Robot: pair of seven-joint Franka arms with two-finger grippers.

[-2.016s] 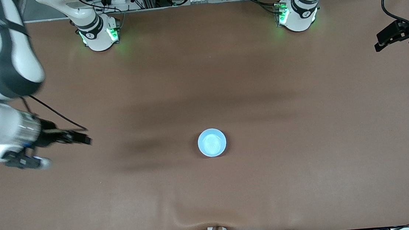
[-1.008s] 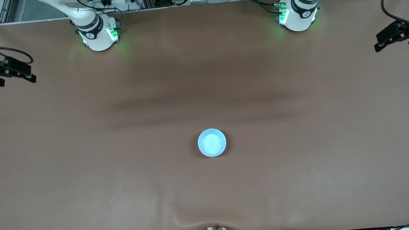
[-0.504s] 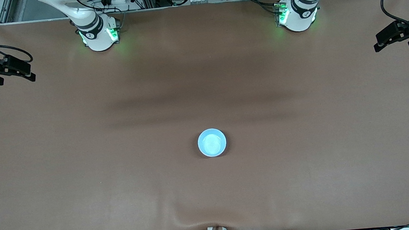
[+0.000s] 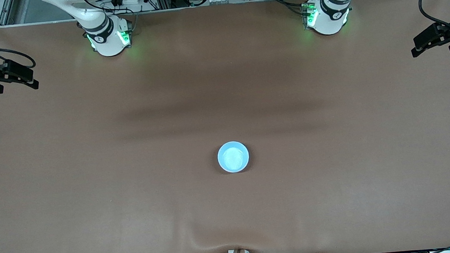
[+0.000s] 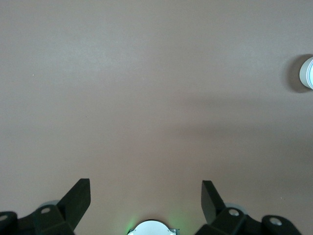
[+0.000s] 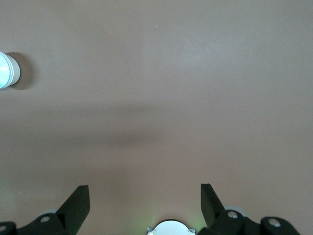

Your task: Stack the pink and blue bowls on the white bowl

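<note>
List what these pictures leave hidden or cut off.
- Front view: only the blue bowl shows from above; whatever is nested under it is hidden by it.
- Left wrist view: the stack is cut by the picture's edge.
- Right wrist view: the stack is again cut by the edge.
- Front view: the left gripper and right gripper, both open, have their arms cut by the edges.

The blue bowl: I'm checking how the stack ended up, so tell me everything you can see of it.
The blue bowl is small, round, glossy and light sky blue, upright with its mouth up, on the brown table near the middle and toward the front camera. From above only blue shows. The right wrist view shows a pale, whitish side beneath the blue rim, so it may sit in other bowls, but no pink can be made out. Nothing else touches it, and both grippers are away at the table's ends.
</note>
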